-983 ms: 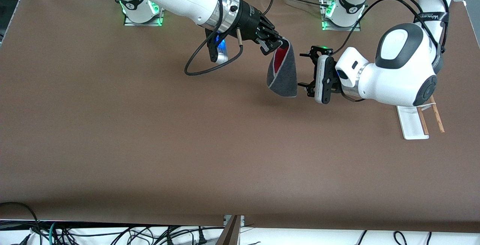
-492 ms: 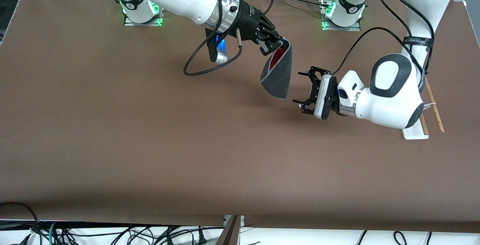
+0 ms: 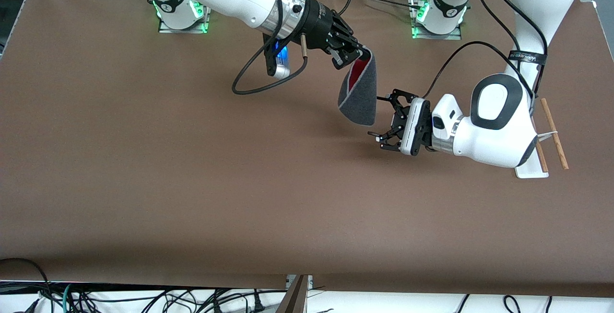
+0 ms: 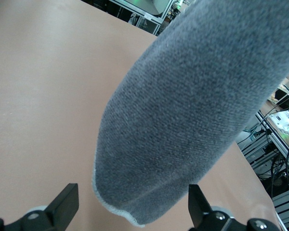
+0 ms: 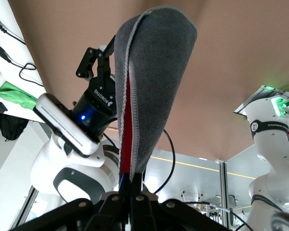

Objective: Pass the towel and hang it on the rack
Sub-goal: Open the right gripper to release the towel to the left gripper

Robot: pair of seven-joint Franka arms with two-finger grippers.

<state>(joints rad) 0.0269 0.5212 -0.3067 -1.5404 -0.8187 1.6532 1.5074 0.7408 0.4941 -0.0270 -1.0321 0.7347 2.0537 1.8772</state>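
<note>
The towel (image 3: 360,99) hangs folded from my right gripper (image 3: 356,57), dark grey outward and pink-red inside, above the table's middle. My right gripper is shut on its top corner, as the right wrist view shows (image 5: 131,185), with the towel (image 5: 154,72) hanging away from it. My left gripper (image 3: 377,116) is open beside the towel's lower end. In the left wrist view the towel's (image 4: 183,115) stitched lower edge sits between the spread fingers of the left gripper (image 4: 132,208), untouched. The rack (image 3: 554,133) stands toward the left arm's end, partly hidden by that arm.
A black cable (image 3: 249,83) loops from the right arm's wrist over the table. The two arm bases (image 3: 180,13) stand along the table's back edge. Bare brown table (image 3: 192,183) lies nearer the front camera.
My left gripper dropped lower and toward the front camera, then closed in on the towel's lower end. The towel swung a little under my right gripper, which stayed shut.
</note>
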